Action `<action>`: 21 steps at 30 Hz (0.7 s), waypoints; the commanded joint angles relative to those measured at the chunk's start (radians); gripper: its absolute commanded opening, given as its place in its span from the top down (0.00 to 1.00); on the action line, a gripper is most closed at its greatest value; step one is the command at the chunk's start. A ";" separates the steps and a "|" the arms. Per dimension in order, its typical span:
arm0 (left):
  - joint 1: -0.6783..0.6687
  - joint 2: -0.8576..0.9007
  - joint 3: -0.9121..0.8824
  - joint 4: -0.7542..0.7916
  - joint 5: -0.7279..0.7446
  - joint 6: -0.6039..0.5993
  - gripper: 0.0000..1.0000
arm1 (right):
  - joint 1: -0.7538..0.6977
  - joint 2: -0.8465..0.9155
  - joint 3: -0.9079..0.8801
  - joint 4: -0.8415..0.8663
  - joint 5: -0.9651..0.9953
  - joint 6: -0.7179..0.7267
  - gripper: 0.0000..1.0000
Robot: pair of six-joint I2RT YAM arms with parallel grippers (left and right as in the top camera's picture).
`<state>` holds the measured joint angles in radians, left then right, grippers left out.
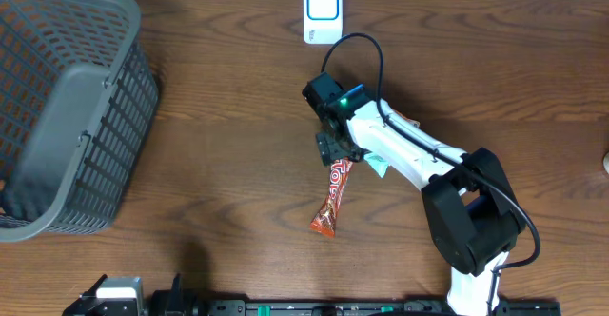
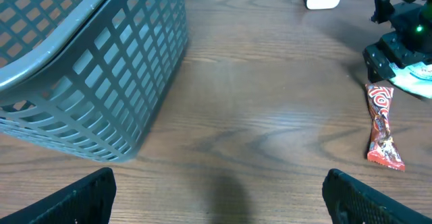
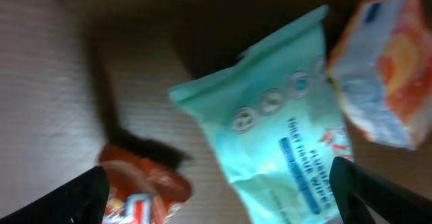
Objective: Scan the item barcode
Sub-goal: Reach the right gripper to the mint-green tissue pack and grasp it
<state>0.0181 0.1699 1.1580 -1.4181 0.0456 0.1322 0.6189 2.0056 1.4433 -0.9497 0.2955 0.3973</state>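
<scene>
The wooden tabletop (image 1: pixel 238 97) runs out of frame on every side but the far one. At its left stands a grey slatted basket (image 1: pixel 67 116), cut off by the top and left edges of the overhead view; its contents cannot be made out. The right arm (image 1: pixel 409 149) reaches from the near edge toward the middle and covers most of what lies under it.

The right jaws stand wide apart with nothing between them. The right wrist view is blurred. The left jaws show only as two dark tips in the lower corners of the left wrist view, also wide apart and holding nothing.

A teal tissue packet (image 3: pixel 283 129) lies flat under the right wrist; from overhead only a corner of it shows. Beside it is an orange-and-white packet (image 3: pixel 381 75), cropped and smeared. A red snack wrapper (image 1: pixel 333 197) lies just beside the teal one, toward the near edge. No barcode is legible on any of them.

A white scanner (image 1: pixel 323 11) stands at the far edge, well apart from the packets.
</scene>
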 commanded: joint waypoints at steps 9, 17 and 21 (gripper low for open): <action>0.005 -0.005 0.003 -0.002 -0.012 0.013 0.02 | -0.013 0.009 -0.014 0.053 0.107 -0.035 0.02; 0.005 -0.005 0.003 -0.002 -0.012 0.013 0.02 | -0.018 0.009 -0.094 0.062 0.116 -0.031 0.09; 0.005 -0.005 0.003 -0.002 -0.012 0.013 0.02 | -0.032 0.009 -0.162 0.109 0.126 -0.032 0.08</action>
<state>0.0181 0.1699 1.1580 -1.4174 0.0456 0.1322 0.6048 2.0052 1.3224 -0.8597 0.3962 0.3664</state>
